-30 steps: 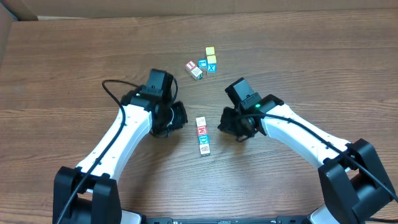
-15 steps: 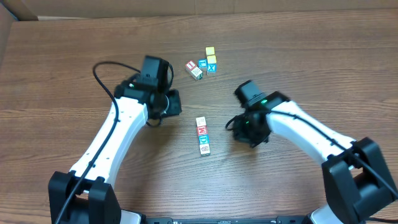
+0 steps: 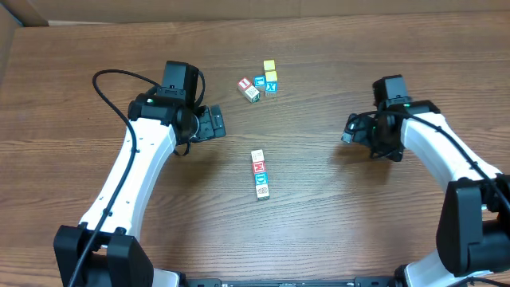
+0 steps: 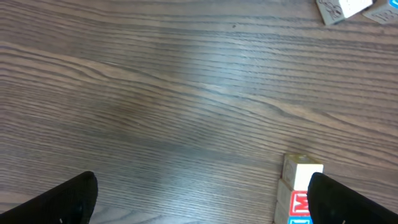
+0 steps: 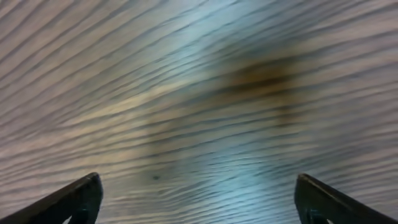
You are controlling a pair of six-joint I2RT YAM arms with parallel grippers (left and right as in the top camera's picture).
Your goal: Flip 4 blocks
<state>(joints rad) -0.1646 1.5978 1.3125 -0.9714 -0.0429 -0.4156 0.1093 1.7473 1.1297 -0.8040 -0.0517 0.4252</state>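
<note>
left gripper: jaws spread wide, empty | right gripper: jaws spread wide, empty

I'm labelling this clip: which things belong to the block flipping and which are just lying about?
Job: row of four small wooden letter cubes, mid-table: cream, red, blue, cream.
Lying about: cluster of small wooden cubes farther back, two yellow among them.

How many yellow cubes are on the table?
2: the far yellow cube at the cluster's far edge, the near yellow cube right before it. More may be hidden.
</note>
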